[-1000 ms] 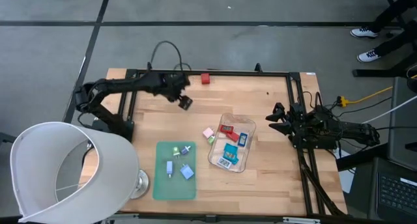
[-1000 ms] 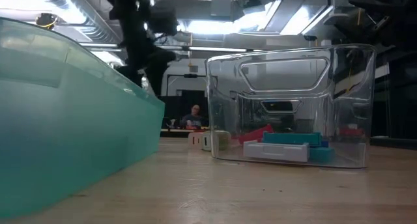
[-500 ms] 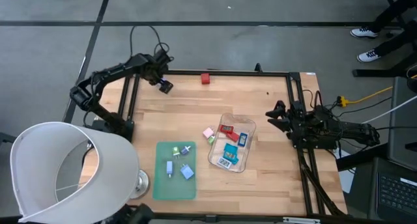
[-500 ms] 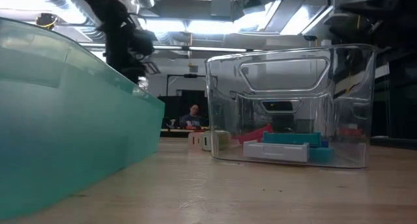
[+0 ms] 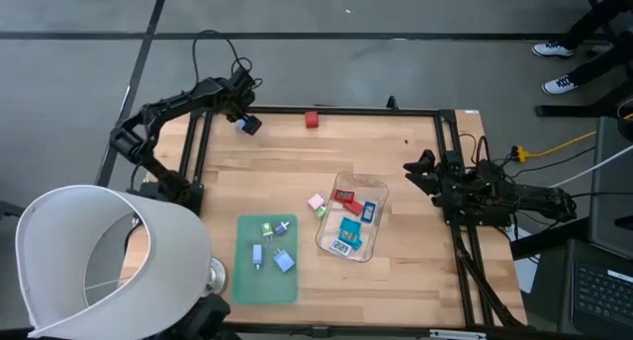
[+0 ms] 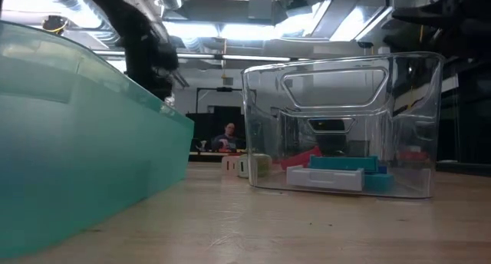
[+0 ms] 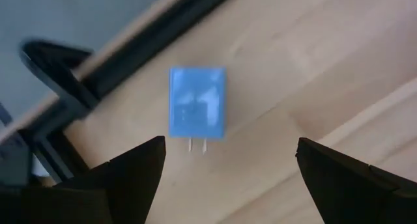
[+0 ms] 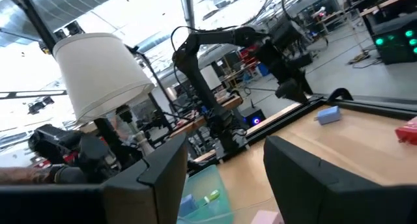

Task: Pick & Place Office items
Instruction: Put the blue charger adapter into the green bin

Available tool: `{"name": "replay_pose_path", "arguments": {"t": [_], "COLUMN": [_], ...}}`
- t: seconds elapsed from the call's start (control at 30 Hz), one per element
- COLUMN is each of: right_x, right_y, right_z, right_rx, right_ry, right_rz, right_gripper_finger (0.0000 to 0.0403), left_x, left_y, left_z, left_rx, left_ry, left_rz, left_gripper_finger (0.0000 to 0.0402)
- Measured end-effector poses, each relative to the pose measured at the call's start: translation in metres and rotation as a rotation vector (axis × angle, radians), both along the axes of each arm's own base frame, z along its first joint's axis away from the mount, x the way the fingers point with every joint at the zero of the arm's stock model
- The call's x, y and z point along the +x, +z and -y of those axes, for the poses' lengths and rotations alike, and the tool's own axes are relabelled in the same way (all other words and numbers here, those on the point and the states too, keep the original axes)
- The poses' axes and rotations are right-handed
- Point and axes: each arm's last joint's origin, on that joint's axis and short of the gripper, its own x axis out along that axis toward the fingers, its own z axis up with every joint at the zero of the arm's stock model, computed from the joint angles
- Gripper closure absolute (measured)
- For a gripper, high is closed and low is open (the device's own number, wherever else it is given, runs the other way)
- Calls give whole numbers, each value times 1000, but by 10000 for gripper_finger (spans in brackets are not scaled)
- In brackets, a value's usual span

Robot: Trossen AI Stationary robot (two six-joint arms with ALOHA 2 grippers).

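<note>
The left gripper (image 5: 243, 116) hangs spread wide over a blue plug-shaped piece (image 5: 248, 124) at the desk's (image 5: 396, 271) 11 o'clock corner — I'd centre both fingers on its flat sides before closing — while the right gripper (image 5: 415, 174) waits half-spread at 3 o'clock, holding nothing.

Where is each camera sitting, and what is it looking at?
High view: above the table, looking straight down; both arms show, left gripper over the blue piece, right gripper at the table's right edge.
Low view: at tabletop height, looking across at the clear tray; a dark arm comes down from above.
Left wrist view: looks down past its open fingers at the blue piece.
Right wrist view: looks across the table at the left arm.
Shared: high and left wrist views both show the blue piece.
</note>
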Motion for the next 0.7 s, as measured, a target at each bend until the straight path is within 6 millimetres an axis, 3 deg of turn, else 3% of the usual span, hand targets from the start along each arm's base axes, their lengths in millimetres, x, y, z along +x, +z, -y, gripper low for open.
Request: {"name": "replay_pose_path", "arguments": {"t": [0.27, 0.7], "right_x": [0, 0], "right_y": [0, -1], "right_z": [0, 0], "right_rx": [33, 55], "right_ry": [6, 10], "right_rz": [3, -1], "right_gripper_finger": [202, 202], "left_x": [6, 6], "left_y": [-45, -52], "left_z": [-18, -25], "left_rx": [-95, -63], "left_ry": [17, -40], "left_rz": [-84, -126], "left_gripper_finger": [61, 61]}}
